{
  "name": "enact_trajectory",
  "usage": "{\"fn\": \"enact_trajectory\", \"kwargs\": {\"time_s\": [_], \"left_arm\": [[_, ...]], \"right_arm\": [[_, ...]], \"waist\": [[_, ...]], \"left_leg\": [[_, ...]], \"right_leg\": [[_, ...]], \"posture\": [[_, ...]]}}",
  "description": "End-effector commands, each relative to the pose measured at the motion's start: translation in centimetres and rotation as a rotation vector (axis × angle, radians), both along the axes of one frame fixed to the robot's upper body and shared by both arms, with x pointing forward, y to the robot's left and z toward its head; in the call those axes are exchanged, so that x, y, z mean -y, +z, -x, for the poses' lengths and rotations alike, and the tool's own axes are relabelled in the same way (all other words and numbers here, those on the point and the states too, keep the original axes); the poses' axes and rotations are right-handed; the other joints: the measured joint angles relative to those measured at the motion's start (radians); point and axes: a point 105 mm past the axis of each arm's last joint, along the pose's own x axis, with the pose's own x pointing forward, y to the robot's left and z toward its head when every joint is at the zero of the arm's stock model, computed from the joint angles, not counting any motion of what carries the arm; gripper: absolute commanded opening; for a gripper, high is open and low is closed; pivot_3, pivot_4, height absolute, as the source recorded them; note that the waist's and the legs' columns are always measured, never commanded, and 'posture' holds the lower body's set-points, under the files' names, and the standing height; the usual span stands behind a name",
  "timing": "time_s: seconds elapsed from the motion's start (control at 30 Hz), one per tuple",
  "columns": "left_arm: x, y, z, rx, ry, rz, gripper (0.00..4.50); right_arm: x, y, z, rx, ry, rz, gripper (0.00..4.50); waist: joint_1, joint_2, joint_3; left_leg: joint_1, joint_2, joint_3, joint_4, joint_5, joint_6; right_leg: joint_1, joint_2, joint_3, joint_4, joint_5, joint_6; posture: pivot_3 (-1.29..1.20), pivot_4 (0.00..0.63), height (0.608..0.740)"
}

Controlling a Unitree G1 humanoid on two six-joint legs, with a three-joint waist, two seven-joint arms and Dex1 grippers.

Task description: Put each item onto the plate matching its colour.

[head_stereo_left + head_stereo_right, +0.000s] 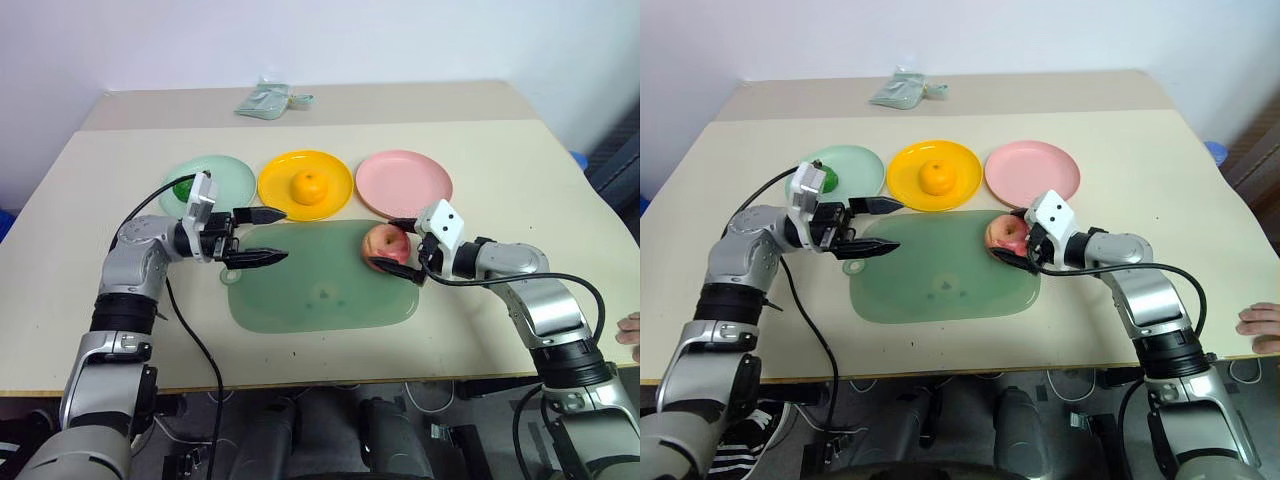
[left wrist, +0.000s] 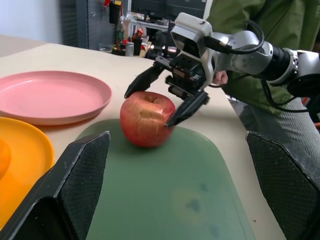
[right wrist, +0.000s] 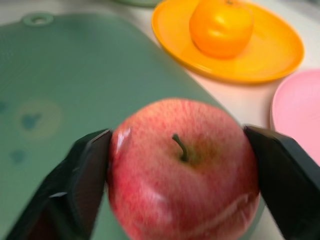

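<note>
A red-pink apple sits on the right end of the green mat, just in front of the empty pink plate. My right gripper is open with one black finger on each side of the apple, close against it. The orange rests on the yellow plate. The dark green fruit lies on the mint green plate, partly hidden behind my left wrist. My left gripper hangs open and empty over the mat's left end, pointing toward the apple.
The large green mat covers the table's middle front. A pale green packet lies at the far edge. A person's hand rests at the table's right edge.
</note>
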Motion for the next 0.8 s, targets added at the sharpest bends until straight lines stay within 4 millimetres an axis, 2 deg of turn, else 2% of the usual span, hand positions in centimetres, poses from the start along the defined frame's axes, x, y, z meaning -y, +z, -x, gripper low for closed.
{"fn": "enact_trajectory", "kwargs": {"time_s": [0.03,0.1,0.27,0.37,0.5,0.57,0.63,0.8], "left_arm": [[0.0,0.9,0.4,0.036,-0.008,0.015,4.50],[0.0,1.0,0.4,0.030,-0.004,0.025,4.50],[0.0,1.8,-0.6,0.075,0.066,0.068,4.50],[0.6,2.1,-2.1,0.129,0.162,0.084,4.50],[2.2,1.7,-2.6,0.147,0.201,0.099,4.50],[2.9,1.6,-2.5,0.155,0.205,0.117,4.50],[3.3,1.4,-2.6,0.166,0.212,0.117,4.50],[3.4,1.3,-3.3,0.222,0.295,0.102,4.50]], "right_arm": [[0.4,-0.7,0.1,-0.029,0.000,0.030,3.36],[0.3,-0.2,-0.1,-0.008,-0.002,0.018,3.36],[0.3,4.5,-2.3,0.122,-0.099,-0.175,3.36],[2.0,7.3,-4.9,0.227,-0.260,-0.258,3.36],[4.3,9.3,-8.1,0.329,-0.447,-0.299,3.36],[4.7,9.7,-9.5,0.342,-0.508,-0.339,3.36],[4.9,9.3,-10.8,0.340,-0.551,-0.343,3.36],[5.0,6.6,-12.8,0.275,-0.610,-0.293,3.36]], "waist": [[0.001,0.000,0.000],[0.001,0.000,0.000],[-0.001,0.000,0.000],[0.000,0.000,0.000],[0.008,0.000,0.000],[0.012,0.000,0.000],[0.010,0.000,0.000],[0.009,0.000,0.000]], "left_leg": [[0.000,0.000,0.000,0.000,0.000,0.000],[0.000,0.000,0.000,0.000,0.000,0.000],[0.000,0.000,0.000,0.000,0.000,0.000],[0.000,0.000,0.000,0.000,0.000,0.000],[0.000,0.000,0.001,-0.001,0.000,0.000],[0.000,0.000,0.001,-0.002,0.000,0.000],[0.000,0.000,0.002,-0.002,0.000,-0.001],[0.000,-0.001,0.003,-0.002,0.001,-0.001]], "right_leg": [[0.000,0.000,0.000,0.000,0.000,0.000],[0.000,0.000,0.000,0.000,0.000,0.000],[0.000,0.000,0.000,0.000,0.000,0.000],[-0.001,0.000,0.001,0.000,0.000,0.000],[-0.001,0.000,0.001,0.000,0.000,0.000],[-0.001,0.000,0.001,0.000,0.000,0.000],[-0.002,0.000,0.001,0.000,0.001,-0.001],[-0.002,0.000,0.002,0.000,0.001,-0.001]], "posture": [[0.00,0.150,0.740],[0.00,0.150,0.740],[0.00,0.150,0.740],[0.00,0.150,0.740],[0.00,0.150,0.740],[0.00,0.150,0.740],[0.00,0.150,0.740],[0.00,0.150,0.740]]}}
